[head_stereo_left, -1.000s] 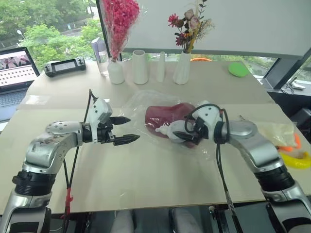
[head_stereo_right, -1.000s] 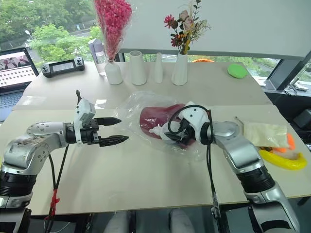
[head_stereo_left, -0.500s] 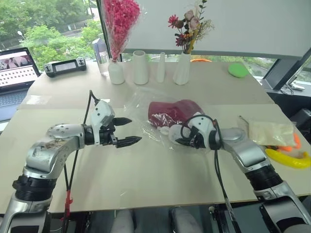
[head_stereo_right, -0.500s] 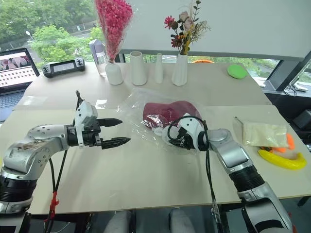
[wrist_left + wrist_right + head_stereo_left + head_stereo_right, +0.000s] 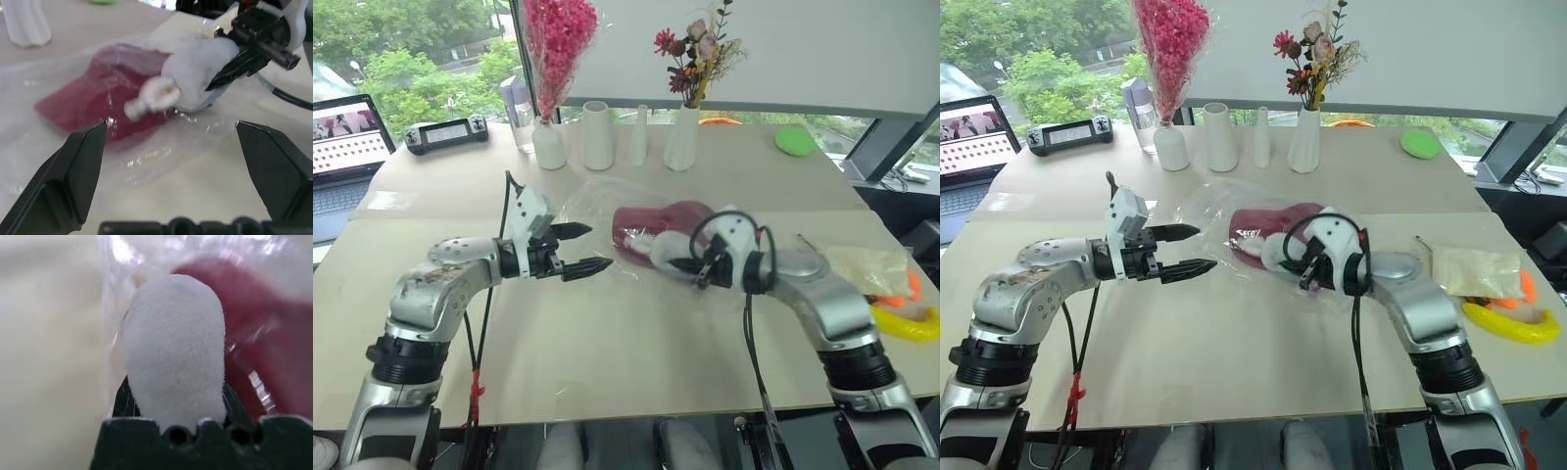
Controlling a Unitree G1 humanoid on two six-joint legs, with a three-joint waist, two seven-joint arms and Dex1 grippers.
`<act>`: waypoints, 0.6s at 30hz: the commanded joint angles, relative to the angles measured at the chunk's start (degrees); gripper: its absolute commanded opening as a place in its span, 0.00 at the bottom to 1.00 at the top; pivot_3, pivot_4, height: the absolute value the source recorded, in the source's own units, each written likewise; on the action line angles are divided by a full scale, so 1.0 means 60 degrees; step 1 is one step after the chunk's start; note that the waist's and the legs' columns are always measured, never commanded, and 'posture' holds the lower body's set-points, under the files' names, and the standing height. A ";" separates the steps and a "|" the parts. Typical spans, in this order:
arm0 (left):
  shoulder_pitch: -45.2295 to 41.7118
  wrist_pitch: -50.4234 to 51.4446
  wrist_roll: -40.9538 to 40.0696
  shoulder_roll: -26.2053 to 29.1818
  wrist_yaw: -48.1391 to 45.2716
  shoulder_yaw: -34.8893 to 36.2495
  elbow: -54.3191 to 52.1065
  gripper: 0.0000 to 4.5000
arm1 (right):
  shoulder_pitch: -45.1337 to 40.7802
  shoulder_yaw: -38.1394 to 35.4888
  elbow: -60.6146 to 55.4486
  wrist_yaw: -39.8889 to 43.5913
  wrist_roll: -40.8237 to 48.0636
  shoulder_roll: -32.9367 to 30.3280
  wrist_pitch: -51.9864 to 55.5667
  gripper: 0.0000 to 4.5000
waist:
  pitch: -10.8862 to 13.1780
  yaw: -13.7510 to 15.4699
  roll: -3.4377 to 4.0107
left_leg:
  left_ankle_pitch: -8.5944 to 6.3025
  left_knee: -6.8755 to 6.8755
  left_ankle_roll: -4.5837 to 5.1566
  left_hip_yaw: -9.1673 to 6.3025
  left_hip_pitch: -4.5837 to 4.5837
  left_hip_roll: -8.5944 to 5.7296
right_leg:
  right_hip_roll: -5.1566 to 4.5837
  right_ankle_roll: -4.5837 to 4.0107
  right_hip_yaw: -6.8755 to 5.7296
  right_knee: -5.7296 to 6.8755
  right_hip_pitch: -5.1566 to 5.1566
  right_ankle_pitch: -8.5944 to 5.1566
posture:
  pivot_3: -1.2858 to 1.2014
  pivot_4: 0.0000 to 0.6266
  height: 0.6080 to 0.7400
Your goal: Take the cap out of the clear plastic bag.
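The right gripper [image 5: 1301,262] had closed, apparently pinching the bag [image 5: 1217,211] beside the cap [image 5: 1268,221]; the left gripper [image 5: 1193,249], released wide, pointed toward it.

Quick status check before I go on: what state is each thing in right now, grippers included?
cap: inside the bag, lying flat
clear plastic bag: on the table, cap not yet out
white fuzzy thing: pinched in the right gripper
right gripper: shut on the white fuzzy thing
left gripper: open, holding nothing, beside the bag
laptop: lid up, screen lit
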 commanded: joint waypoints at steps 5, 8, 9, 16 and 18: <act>0.0177 -0.0309 0.0056 -0.0398 -0.0007 -0.0114 -0.0108 1.00 | 0.0890 -0.3895 0.0593 -0.1944 -0.0997 -0.2346 0.0171 0.08 | 0.0001 0.0281 -0.0001 | 0.0000 0.0001 0.0000 -0.0004 -0.0004 -0.0012 | -0.0018 -0.0053 -0.0019 -0.0014 0.0010 -0.0005 | 0.52 0.24 1.00; 0.0131 -0.0400 0.0163 -0.0538 -0.0022 -0.0264 0.0009 1.00 | 0.1862 -0.4536 0.1096 -0.2328 -0.1458 -0.2920 0.0047 0.08 | 0.0000 0.0390 -0.0002 | -0.0001 0.0003 0.0002 -0.0001 -0.0015 -0.0020 | -0.0025 -0.0095 -0.0019 -0.0039 0.0013 -0.0014 | 0.52 0.24 1.00; 0.0148 -0.0391 0.0156 -0.0554 -0.0018 -0.0257 -0.0023 1.00 | 0.2042 -0.4663 0.1050 -0.2370 -0.1447 -0.2938 0.0085 0.08 | 0.0000 0.0382 -0.0002 | -0.0003 0.0003 0.0003 0.0000 -0.0019 -0.0020 | -0.0025 -0.0097 -0.0018 -0.0042 0.0012 -0.0011 | 0.52 0.24 1.00; 0.0047 -0.0387 0.0231 -0.0684 -0.0295 -0.0472 0.0230 1.00 | 0.4969 -0.6385 -0.1188 -0.1525 -0.0214 -0.2163 0.1018 0.08 | 0.0003 0.0069 0.0023 | -0.0002 -0.0007 0.0006 -0.0032 0.0017 -0.0011 | 0.0004 0.0014 -0.0007 0.0006 0.0020 -0.0013 | 0.52 0.24 1.00; -0.0086 -0.0464 0.0303 -0.0704 -0.0423 -0.0558 0.0460 1.00 | 0.5297 -0.7237 -0.1718 -0.1322 0.0481 -0.1682 0.1138 0.08 | 0.0006 0.0035 0.0032 | -0.0002 0.0010 0.0006 -0.0030 0.0021 -0.0012 | 0.0003 0.0021 -0.0004 0.0009 0.0024 -0.0007 | 0.52 0.24 1.00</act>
